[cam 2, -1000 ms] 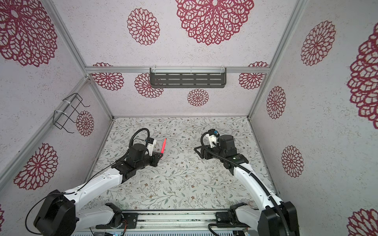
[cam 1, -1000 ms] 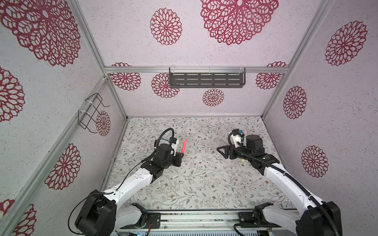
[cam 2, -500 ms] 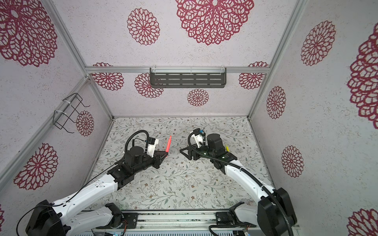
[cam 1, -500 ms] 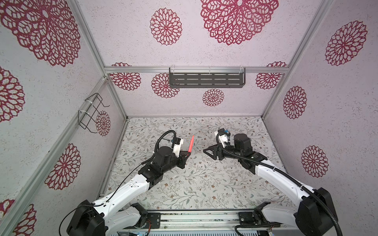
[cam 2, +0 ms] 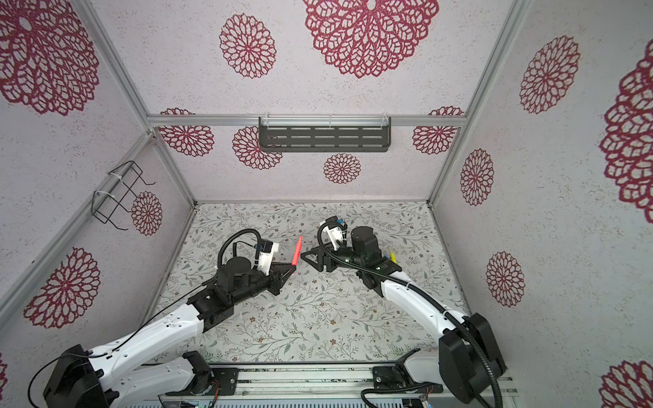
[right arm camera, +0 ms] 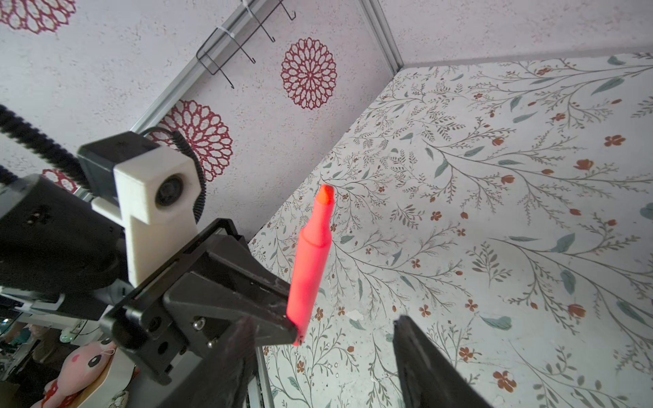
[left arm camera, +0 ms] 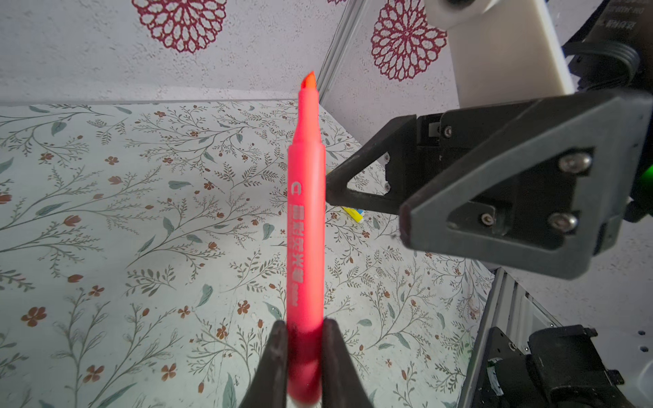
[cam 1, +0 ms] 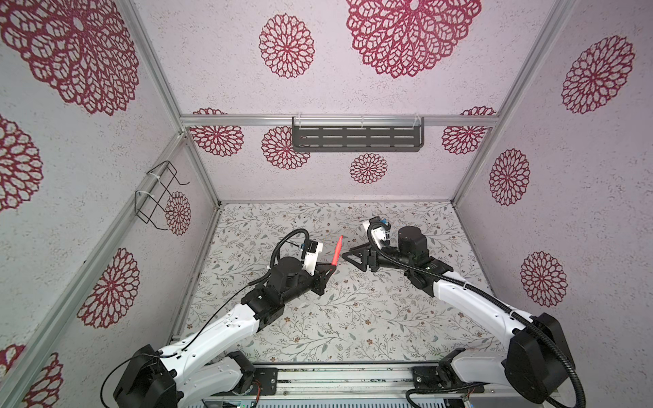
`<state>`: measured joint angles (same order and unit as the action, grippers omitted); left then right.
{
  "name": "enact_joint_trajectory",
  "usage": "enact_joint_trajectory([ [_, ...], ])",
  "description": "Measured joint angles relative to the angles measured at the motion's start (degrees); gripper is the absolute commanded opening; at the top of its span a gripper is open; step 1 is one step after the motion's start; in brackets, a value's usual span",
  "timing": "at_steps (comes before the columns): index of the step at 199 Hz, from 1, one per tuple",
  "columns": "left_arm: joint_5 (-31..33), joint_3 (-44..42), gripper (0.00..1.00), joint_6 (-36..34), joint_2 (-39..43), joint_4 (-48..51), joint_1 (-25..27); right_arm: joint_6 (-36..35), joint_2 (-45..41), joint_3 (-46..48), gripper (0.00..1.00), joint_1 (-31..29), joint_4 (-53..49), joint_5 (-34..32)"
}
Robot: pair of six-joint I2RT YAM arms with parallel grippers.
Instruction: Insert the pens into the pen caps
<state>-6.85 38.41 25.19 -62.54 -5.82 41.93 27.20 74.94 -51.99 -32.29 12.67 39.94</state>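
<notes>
Pen [left arm camera: 306, 219] pinched in left jaws; right jaws parted

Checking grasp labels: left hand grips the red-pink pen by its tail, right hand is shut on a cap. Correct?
Not quite: the right wrist view shows the right hand open and empty. The left hand does grip the red-pink pen by its tail.

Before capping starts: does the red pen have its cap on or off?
Off. The red pen, clamped at its base by the left gripper, shows a bare slanted tip.
</notes>
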Motion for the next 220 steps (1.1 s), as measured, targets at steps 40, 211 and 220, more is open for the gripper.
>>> enact_joint_trajectory([
  [40,0.2,0.0,0.06,0.2,-0.2,-1.5,0.9,3.0,1.6,0.1,0.62,-0.7,4.3,0.9],
  [211,0.3,0.0,0.06,0.4,-1.6,-2.6,1.9,10.3,3.7,2.9,0.31,-2.4,13.5,1.9],
  [220,0.3,0.0,0.06,0.4,-1.6,-2.6,1.9,10.4,4.0,2.9,0.29,-2.5,13.6,1.8],
])
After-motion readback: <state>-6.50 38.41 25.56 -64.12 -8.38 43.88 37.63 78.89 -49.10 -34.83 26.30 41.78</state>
